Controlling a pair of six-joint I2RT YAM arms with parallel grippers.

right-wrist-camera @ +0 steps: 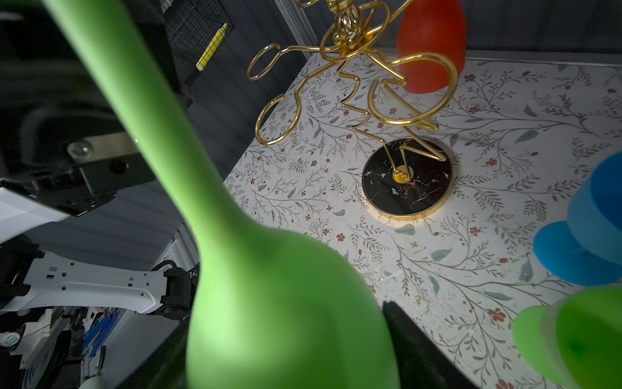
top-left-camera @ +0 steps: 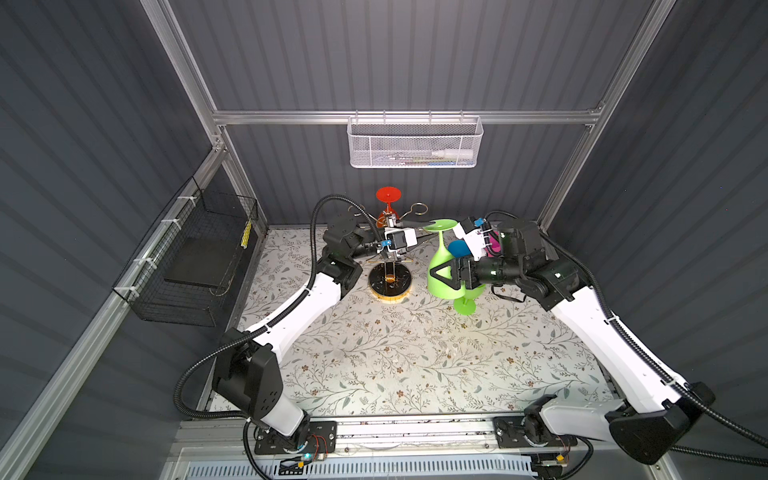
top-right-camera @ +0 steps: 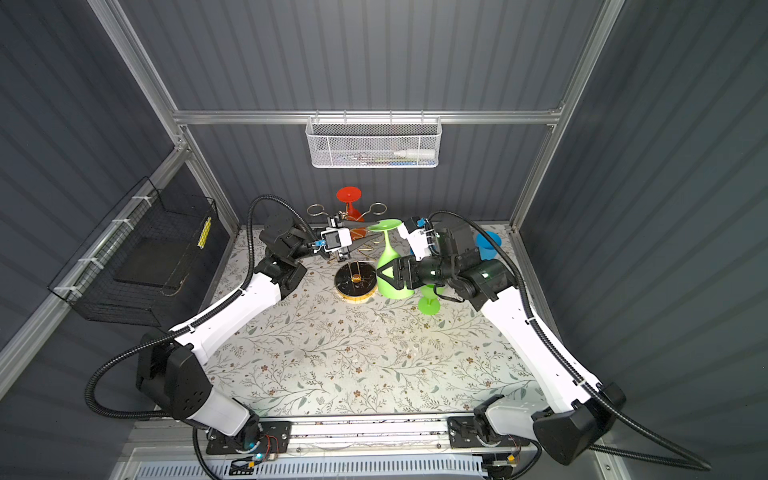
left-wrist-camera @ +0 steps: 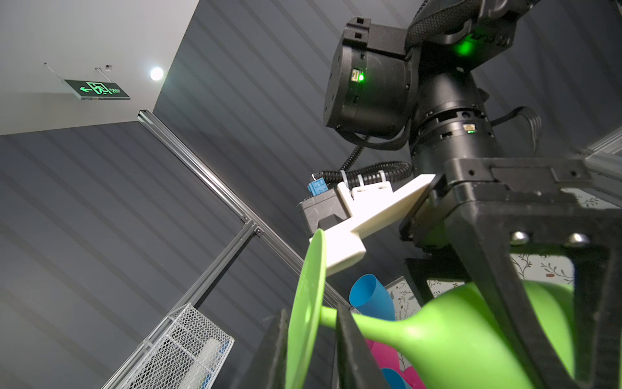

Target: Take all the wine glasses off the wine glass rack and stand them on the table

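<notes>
Green wine glass (right-wrist-camera: 276, 303) hangs inverted beside the wine glass rack (right-wrist-camera: 407, 178), bowl clamped in the right hand (top-left-camera: 438, 278). Left hand (left-wrist-camera: 313, 340) straddles the foot; I cannot tell if it grips. Mismatched pulls might snap it.

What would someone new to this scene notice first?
A bright green wine glass is held upside down just right of centre: the right gripper clamps its bowl while the left gripper brackets the foot. Behind, a red glass hangs on the gold wine glass rack.

Wine glass (top-left-camera: 436, 255) right of rack (top-left-camera: 400, 279)
</notes>
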